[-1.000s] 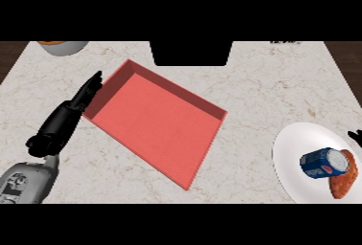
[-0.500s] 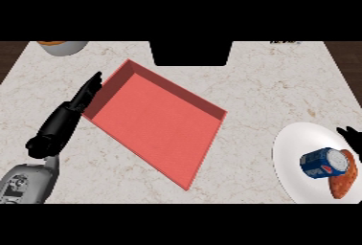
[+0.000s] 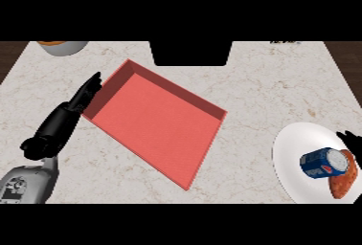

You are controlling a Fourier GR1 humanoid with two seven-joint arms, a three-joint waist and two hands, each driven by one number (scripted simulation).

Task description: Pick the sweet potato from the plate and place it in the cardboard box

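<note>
One tabletop (image 3: 283, 86) carries everything here, and on it lies one box (image 3: 155, 124), red inside and open at the top, just to the right of the left robot hand (image 3: 71, 112). That hand has its fingers straight and holds nothing; its fingertips reach the box's left wall, though I cannot tell if they touch it. One white plate (image 3: 297, 158) sits well away to that hand's right, and on it are one blue can (image 3: 322, 162) and one sweet potato (image 3: 343, 184), the two touching, the potato nearer the robot. One bowl (image 3: 62, 47) shows partly at the far left corner, beyond the left robot hand.

Only a few dark fingers of the right robot hand (image 3: 351, 142) show at the view's right edge, just past the plate's rim and beside the can; whether they are spread or curled I cannot tell, and they appear to hold nothing.

My worry is the can. It lies just to the left of the potato, so a reach could knock or roll it, or close on it instead of the potato. The potato also lies near the plate's edge, so a sideways nudge could push it off. The carry across to the box is long, which gives time for a slip.
</note>
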